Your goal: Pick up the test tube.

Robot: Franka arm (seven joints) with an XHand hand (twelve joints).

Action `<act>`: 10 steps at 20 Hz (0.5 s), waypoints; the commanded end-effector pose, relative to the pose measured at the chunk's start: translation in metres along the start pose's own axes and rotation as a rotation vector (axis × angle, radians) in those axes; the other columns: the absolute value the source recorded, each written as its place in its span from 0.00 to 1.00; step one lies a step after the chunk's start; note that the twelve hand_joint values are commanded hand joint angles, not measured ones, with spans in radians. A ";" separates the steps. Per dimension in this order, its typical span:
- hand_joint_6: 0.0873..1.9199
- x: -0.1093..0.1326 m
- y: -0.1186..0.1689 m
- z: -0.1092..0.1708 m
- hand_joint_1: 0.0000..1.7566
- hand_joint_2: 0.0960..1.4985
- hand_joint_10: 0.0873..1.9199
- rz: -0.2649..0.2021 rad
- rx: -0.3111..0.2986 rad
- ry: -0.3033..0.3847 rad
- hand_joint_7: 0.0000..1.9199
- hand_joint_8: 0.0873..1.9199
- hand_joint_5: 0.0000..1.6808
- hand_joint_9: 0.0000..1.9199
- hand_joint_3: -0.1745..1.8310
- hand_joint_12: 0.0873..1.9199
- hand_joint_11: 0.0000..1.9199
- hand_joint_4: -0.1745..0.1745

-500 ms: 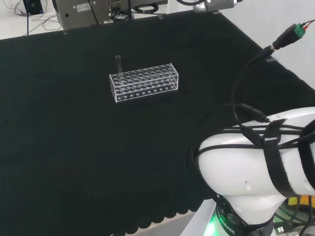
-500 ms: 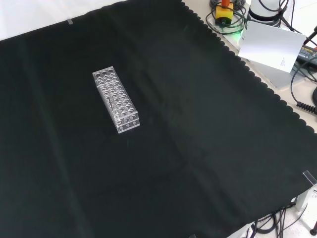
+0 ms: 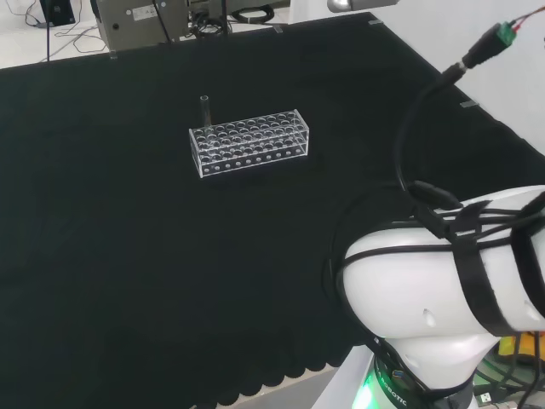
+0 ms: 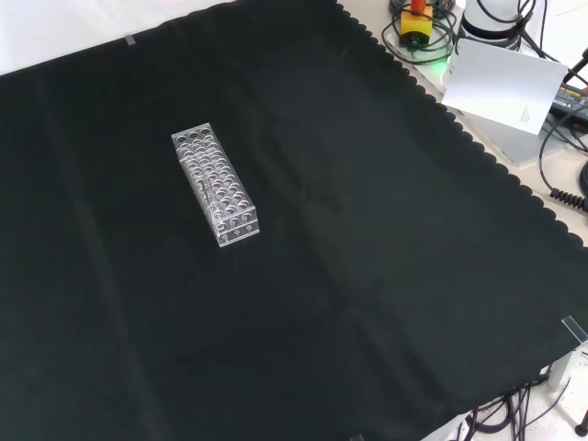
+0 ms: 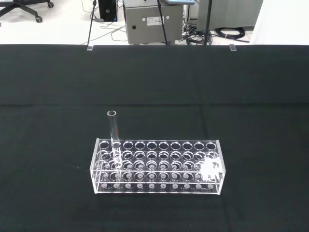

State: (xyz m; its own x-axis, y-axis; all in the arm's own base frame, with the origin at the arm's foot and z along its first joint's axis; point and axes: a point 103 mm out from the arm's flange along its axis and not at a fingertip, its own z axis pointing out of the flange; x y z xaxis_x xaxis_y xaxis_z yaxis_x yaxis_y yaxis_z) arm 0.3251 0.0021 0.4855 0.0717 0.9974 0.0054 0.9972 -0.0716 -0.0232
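Observation:
A clear test tube (image 3: 205, 111) stands upright in a clear plastic rack (image 3: 249, 142) with many holes, at the rack's left end in the head view. The rack lies on the black cloth, left of the middle. In the wrist view the tube (image 5: 113, 133) rises well above the rack (image 5: 157, 166), again at its left end, with some distance of cloth between camera and rack. The front view shows the rack (image 4: 214, 185) lying slantwise at the upper left of the cloth; the tube is hard to make out there.
The arm's white link (image 3: 443, 290) with black cables fills the head view's lower right. A grey metal box (image 5: 154, 21) and cables stand beyond the cloth's far edge. A white card (image 4: 503, 84) and cables lie off the cloth at the front view's upper right.
The cable and its green connector at the head view's upper right have shifted up a little with the arm. Rack and tube have not moved.

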 end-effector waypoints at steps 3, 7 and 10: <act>0.00 0.008 0.037 0.016 0.41 0.66 0.48 -0.074 -0.018 0.074 0.03 0.40 0.11 0.04 0.01 0.82 0.00 0.32; 0.00 0.017 0.067 0.026 0.48 0.66 0.48 -0.103 0.008 0.089 0.09 0.44 0.19 0.09 0.00 0.82 0.04 0.22; 0.01 0.021 0.091 0.036 0.52 0.65 0.47 -0.113 0.040 0.095 0.13 0.44 0.22 0.13 0.00 0.81 0.07 0.17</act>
State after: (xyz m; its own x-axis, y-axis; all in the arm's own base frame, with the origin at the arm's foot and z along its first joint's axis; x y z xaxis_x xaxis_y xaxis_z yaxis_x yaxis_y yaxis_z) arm 0.3471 0.0072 0.4696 0.0183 0.9984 0.0544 0.9997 -0.0173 -0.0189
